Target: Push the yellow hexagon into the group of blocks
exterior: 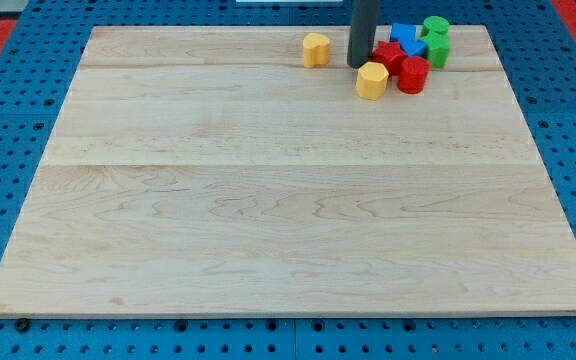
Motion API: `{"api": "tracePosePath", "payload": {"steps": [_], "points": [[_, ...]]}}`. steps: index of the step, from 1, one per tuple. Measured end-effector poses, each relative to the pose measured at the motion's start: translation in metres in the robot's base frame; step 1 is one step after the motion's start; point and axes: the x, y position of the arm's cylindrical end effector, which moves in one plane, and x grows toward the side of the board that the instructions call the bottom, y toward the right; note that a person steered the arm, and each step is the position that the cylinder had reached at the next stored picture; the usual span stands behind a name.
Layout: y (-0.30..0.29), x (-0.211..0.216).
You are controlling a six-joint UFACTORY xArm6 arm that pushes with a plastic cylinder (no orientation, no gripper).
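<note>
Where the counter [268, 200] nears the view's top edge, the yellow hexagon [372, 80] sits right of centre, touching or all but touching the near-left edge of the group of blocks. Directly to its right stands a red cylinder [413, 75], just beside it; behind both lies a second red block [388, 54] of unclear shape. Further back are a blue block [405, 37] and a smaller blue piece [417, 49], then two green blocks, a green cylinder [435, 26] above another green block [437, 48], at the cluster's right. A separate yellow block [315, 49] rests apart at the view's left of the rod. My tip [360, 65] stands just above and left of the yellow hexagon, close beside it, between the two yellow pieces. End effector: a plain rod, no jaws, holding nothing.
</note>
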Motion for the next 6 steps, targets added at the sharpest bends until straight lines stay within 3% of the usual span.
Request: {"api": "tracePosePath", "payload": {"steps": [1, 3, 4, 6], "points": [[0.002, 0.001], [-0.06, 0.024], [-0.045, 0.064], [-0.006, 0.053]]}}
